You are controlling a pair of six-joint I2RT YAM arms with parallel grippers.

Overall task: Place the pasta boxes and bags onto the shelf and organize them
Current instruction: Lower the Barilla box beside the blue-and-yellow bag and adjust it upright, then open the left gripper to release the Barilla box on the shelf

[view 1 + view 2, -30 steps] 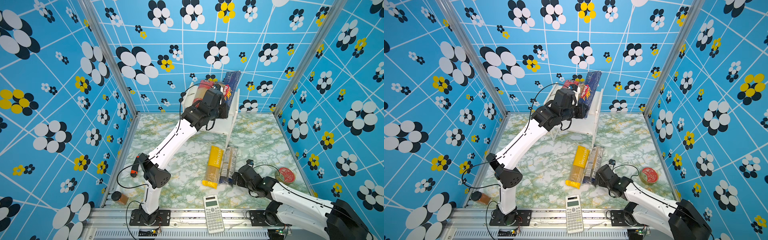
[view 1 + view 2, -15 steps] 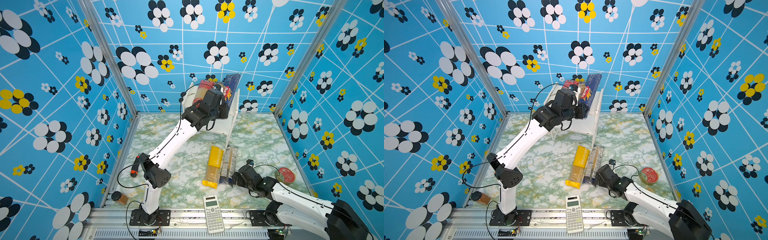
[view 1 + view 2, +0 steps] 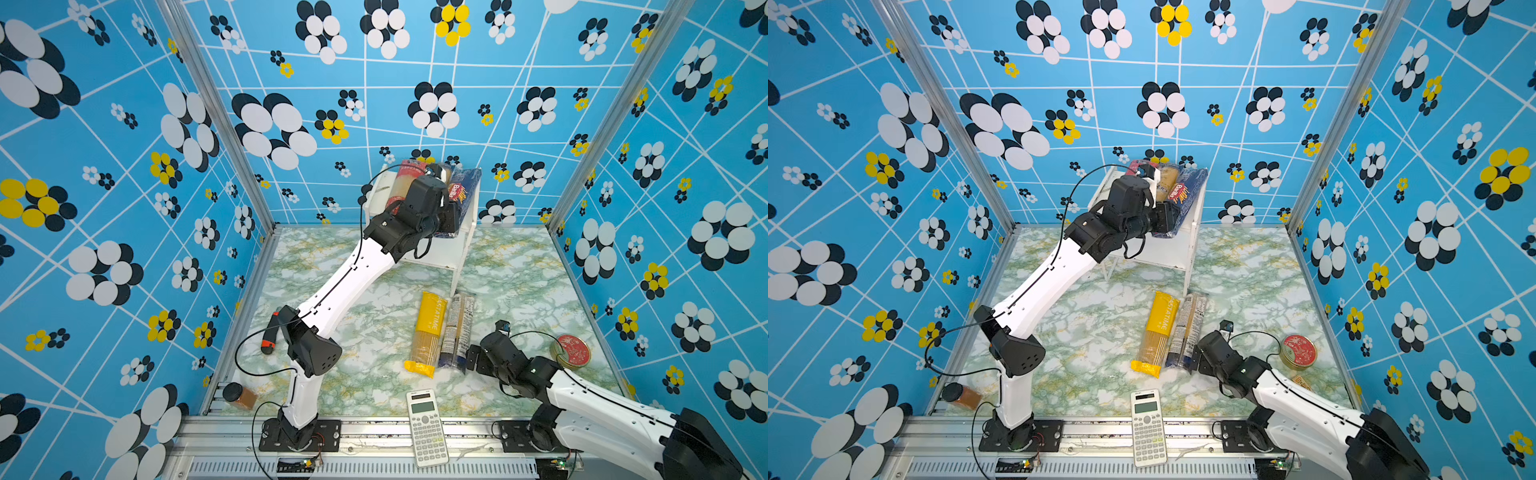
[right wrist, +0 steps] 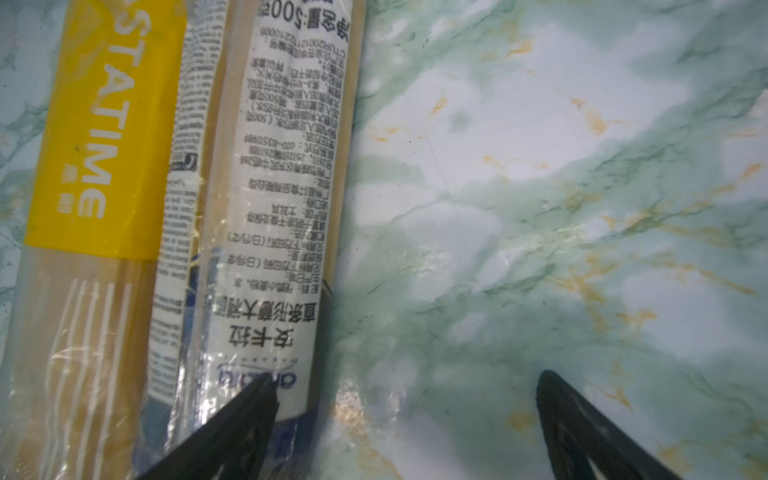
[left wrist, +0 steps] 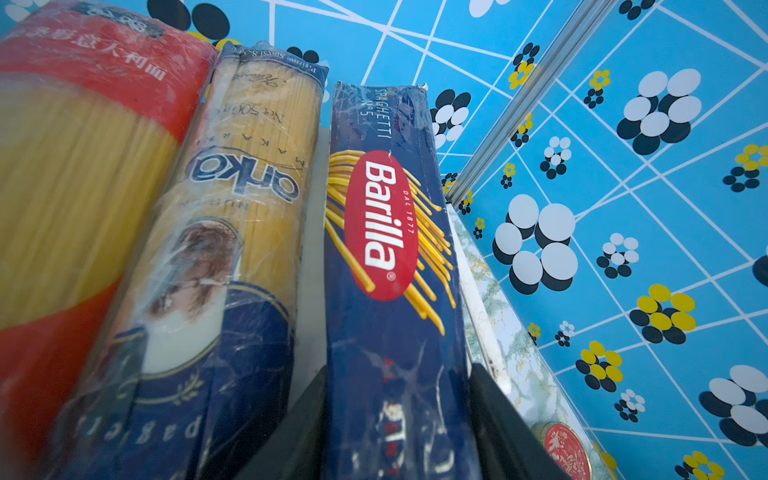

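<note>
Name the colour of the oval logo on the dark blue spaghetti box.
Red oval logo, white lettering; clearest in left wrist view.

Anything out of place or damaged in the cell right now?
Calculator lies half off the table, onto the front rail. A brown jar seems to lie on its side at the left front corner. The Barilla box on the shelf shows white crease marks. Nothing spilled.

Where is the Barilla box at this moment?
In both top views the Barilla box lies on the shelf's top board at the back, rightmost pack, beside the navy-ended clear bag; left gripper straddles it.
</note>
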